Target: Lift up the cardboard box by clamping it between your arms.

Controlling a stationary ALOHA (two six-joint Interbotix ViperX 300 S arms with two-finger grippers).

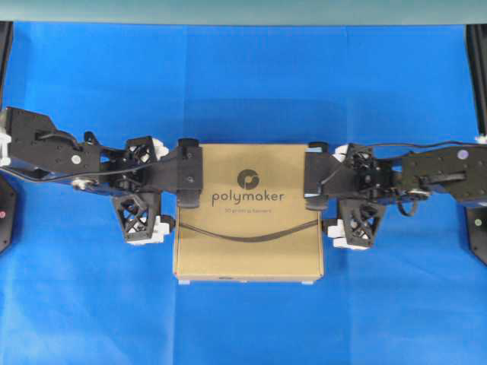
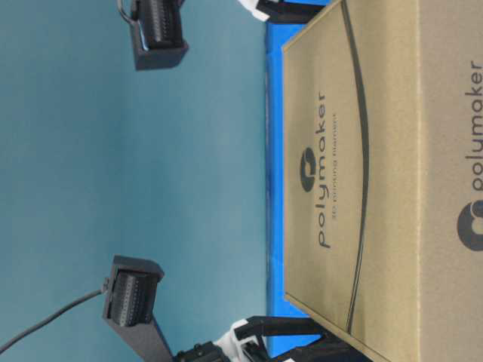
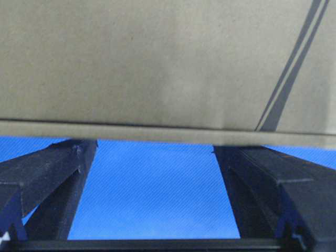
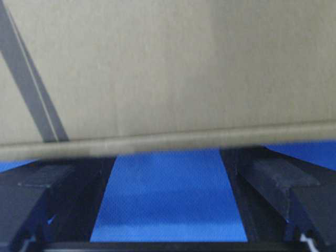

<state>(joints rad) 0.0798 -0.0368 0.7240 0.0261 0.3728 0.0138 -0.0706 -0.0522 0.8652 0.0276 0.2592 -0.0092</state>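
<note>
Cardboard box (image 1: 249, 220) clamped between left claw (image 1: 189, 173), right claw (image 1: 316, 176).

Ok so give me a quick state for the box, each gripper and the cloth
cardboard box: closed, printed face up, squeezed between both grippers.
left gripper: open, fingers spread, tips against the box's side.
right gripper: open, tips against the opposite side.
blue cloth: spread flat under everything.

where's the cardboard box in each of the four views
Overhead exterior: the cardboard box sits centre, pressed between the left gripper and right gripper.
Table-level exterior: fills the right half, view turned sideways.
Left wrist: its side spans the upper half, above the open fingers.
Right wrist: likewise across the top.
Shared landmark: the curved dark line printed on the box, seen in every view.
</note>
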